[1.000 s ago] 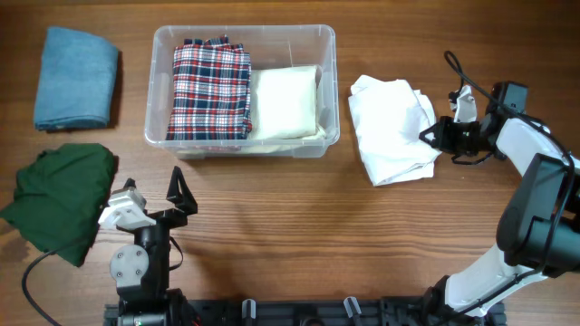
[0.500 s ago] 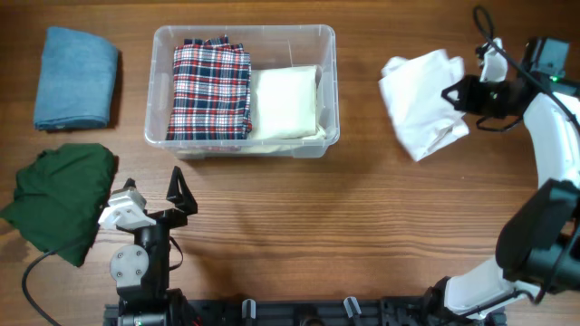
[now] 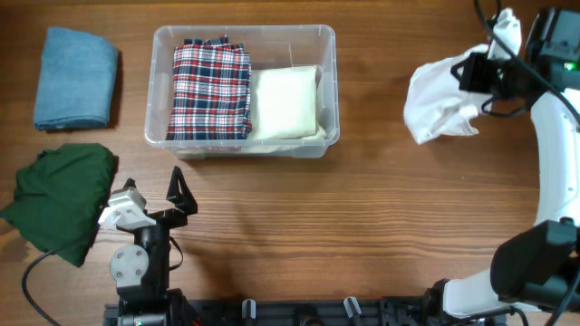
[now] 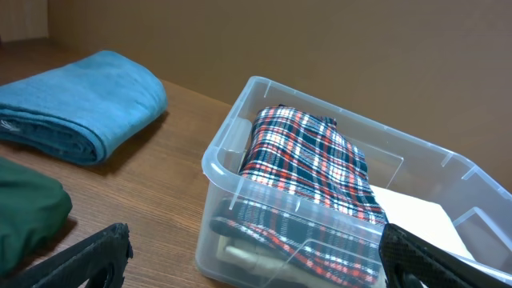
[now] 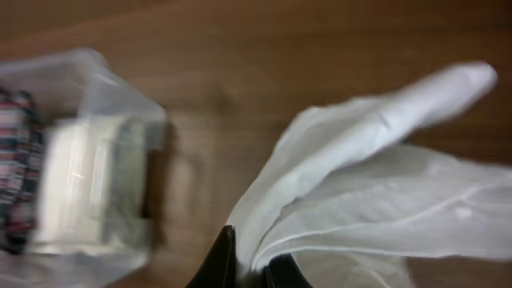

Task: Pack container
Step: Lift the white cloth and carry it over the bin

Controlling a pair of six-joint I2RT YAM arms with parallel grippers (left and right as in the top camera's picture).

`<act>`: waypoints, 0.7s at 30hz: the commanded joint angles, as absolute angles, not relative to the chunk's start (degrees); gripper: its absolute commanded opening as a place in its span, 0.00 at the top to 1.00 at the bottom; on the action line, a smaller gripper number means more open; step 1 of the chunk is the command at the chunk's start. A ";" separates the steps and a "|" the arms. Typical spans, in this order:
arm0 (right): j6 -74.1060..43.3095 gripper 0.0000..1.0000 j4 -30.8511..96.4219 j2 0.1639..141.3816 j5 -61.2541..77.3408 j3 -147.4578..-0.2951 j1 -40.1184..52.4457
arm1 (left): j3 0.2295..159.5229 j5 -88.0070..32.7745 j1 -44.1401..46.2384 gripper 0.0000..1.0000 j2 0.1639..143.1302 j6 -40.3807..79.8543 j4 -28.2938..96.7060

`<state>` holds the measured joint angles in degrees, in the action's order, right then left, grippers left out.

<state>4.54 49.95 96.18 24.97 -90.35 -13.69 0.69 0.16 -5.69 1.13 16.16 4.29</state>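
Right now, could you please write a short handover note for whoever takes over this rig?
Left gripper: open, empty.
Right gripper: shut on the crumpled white cloth, right of the clear rectangular plastic container.
Done: the container holds a folded red plaid shirt and a folded cream cloth.
Left: the white cloth, folded blue towel and crumpled dark green garment, all outside it.

- A wooden table [image 3: 362,226], mid-brown, fills the overhead view, its grain running left to right.
- Behind the table's far edge stands a plain, matte brown wall [image 4: 336,48].
- A paler tan panel [image 4: 22,18] shows above the table's far left.
- Light on the table is soft and even; shadows are faint.
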 commanded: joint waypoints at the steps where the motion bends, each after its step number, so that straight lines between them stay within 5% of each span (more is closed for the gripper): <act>1: 1.02 0.96 50.89 93.62 31.24 -99.26 -11.86 | 0.34 0.73 -5.45 0.00 0.93 15.22 4.14; 21: -9.47 0.96 34.50 93.54 29.71 -112.27 12.86 | 0.34 0.73 -5.45 0.00 0.93 15.22 4.14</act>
<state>-6.94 38.22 95.00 30.44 -110.17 8.01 0.69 0.16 -5.69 1.13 16.16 4.29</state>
